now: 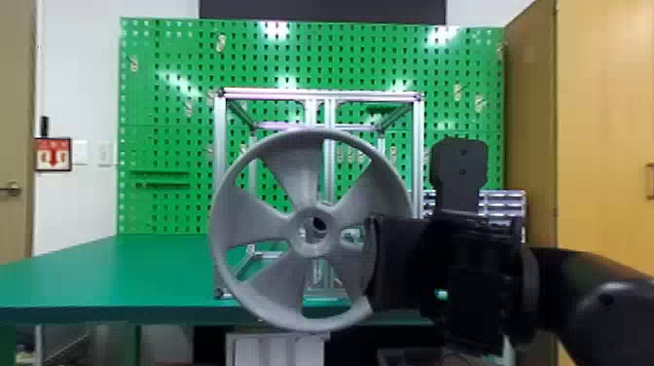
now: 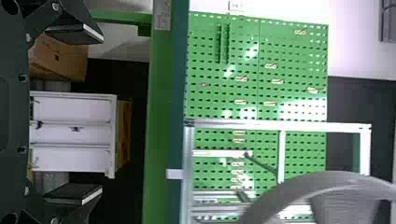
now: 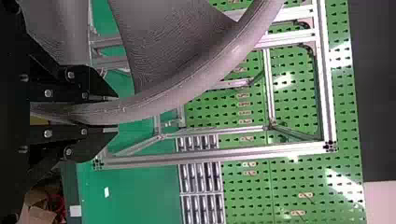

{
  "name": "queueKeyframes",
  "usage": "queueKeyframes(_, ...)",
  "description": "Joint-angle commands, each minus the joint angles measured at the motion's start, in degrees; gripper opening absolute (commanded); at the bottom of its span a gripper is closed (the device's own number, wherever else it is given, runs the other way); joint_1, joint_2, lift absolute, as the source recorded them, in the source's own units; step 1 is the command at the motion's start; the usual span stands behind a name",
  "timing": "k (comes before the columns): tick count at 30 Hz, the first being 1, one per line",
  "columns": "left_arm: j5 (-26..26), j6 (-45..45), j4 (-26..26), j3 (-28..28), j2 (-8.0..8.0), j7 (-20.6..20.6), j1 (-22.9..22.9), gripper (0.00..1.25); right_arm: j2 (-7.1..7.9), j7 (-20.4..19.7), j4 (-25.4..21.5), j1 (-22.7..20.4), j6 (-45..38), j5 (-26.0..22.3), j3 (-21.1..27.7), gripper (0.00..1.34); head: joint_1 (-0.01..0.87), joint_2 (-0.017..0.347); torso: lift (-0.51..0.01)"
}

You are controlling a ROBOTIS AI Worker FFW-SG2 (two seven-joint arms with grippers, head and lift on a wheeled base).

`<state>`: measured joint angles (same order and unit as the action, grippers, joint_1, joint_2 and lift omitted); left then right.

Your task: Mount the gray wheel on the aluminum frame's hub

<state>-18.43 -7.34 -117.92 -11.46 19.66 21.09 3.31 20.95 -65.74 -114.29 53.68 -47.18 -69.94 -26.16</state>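
A green pegboard (image 1: pixel 165 146) backs the aluminum frame (image 1: pixel 417 146). My right gripper (image 3: pixel 116 114) pinches the gray wheel (image 1: pixel 311 209) by its rim (image 3: pixel 187 88), upright before the frame; my left gripper (image 2: pixel 102 115) is spread, empty. Alignment seems in hand: next, bring my left gripper to the rim, center the bore (image 1: pixel 318 225) on the hub, then push.

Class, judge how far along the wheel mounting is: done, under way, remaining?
Gripping looks done: the right gripper clamps the gray wheel. In hand: the wheel, held upright before the aluminum frame. Apparently left: seating it on the hub, then letting go.
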Motion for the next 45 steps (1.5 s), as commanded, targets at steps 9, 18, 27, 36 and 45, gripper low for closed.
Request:
queueKeyframes(9,-10.39,-2.5,-5.92,-6.21,2.58,4.49,-7.88,1.09,0.15,0.0,0.91,0.28,0.16,0.25,-0.55,0.16,-0.005,0.006,-0.499)
queueKeyframes(18,-16.37,0.14,-6.01,-10.34,3.19,4.75,-12.98,1.09,0.15,0.0,1.17,0.37,0.25,0.6,-0.73,0.16,-0.005,0.006,-0.499)
queueKeyframes(27,-18.3,3.04,-6.01,-10.61,3.19,4.93,-16.84,1.08,0.15,0.0,1.61,0.55,0.25,0.6,-1.17,0.16,-0.005,0.006,-0.499)
queueKeyframes(36,-16.63,4.53,-4.95,-8.67,2.14,6.25,-18.78,1.08,0.15,0.09,1.88,0.72,0.34,0.6,-1.52,0.16,-0.005,0.006,-0.499)
queueKeyframes(45,-19.62,4.88,-1.09,-7.53,1.17,6.16,-21.41,1.07,0.23,0.0,1.88,0.9,0.43,0.33,-2.05,0.16,-0.005,0.006,-0.499)
